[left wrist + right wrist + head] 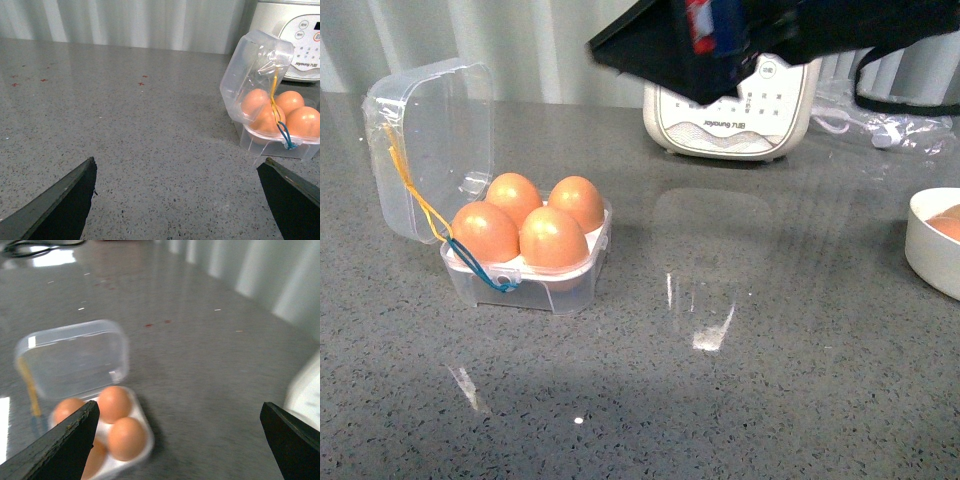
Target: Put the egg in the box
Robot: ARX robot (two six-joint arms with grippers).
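The clear box point(570, 290) stands at the left of the counter with its lid point(435, 140) open and upright. Every hole of its white tray holds a brown egg point(552, 238); yellow and blue bands hang at its left side. My right gripper point(180, 440) is open and empty, high above the counter beside the box point(75, 357), whose eggs point(127, 438) show below its one finger. My right arm's dark body point(740, 40) shows at the top of the front view. My left gripper point(180, 200) is open and empty, low over bare counter, with the box point(265, 142) ahead and to one side.
A round white bowl point(930, 250) with another brown egg point(948, 225) sits at the right edge. A white kitchen appliance point(730, 125) stands at the back, with a clear plastic bag point(890, 125) beside it. The grey speckled counter stretches between box and bowl.
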